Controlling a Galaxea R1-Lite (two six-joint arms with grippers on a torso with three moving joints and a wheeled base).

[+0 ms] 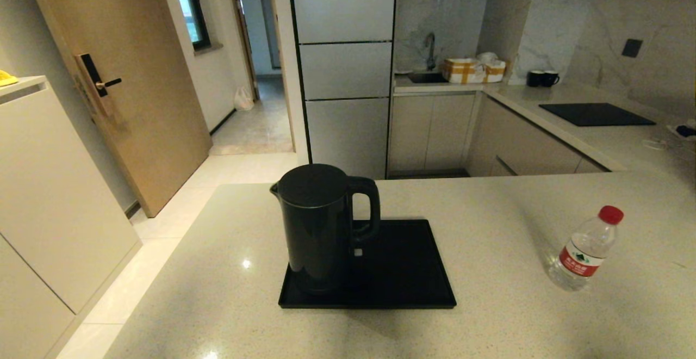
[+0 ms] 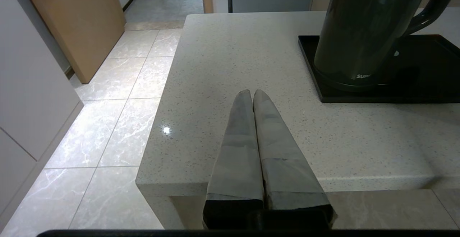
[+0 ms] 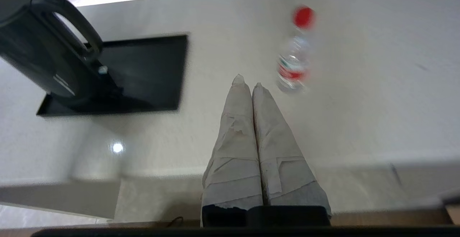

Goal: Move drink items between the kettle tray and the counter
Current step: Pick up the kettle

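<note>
A tall black kettle (image 1: 318, 223) stands at the left end of the flat black kettle tray (image 1: 402, 272) in the middle of the beige speckled counter (image 1: 489, 228). To the tray's right a small clear water bottle (image 1: 584, 250) with red cap and red label stands upright on the counter. Neither arm shows in the head view. My left gripper (image 2: 251, 92) is shut and empty, hovering by the counter's near left corner, left of the kettle (image 2: 363, 32). Shut and empty too, my right gripper (image 3: 247, 80) hangs over the near edge, short of the bottle (image 3: 293, 64) and right of the tray (image 3: 143, 75).
The counter drops to tiled floor (image 1: 179, 212) on the left. Behind, an L-shaped worktop carries a black cooktop panel (image 1: 595, 113), two dark mugs (image 1: 542, 78), a sink with tap (image 1: 429, 65) and a wrapped box (image 1: 472, 69). A cable lies at far right (image 1: 666, 144).
</note>
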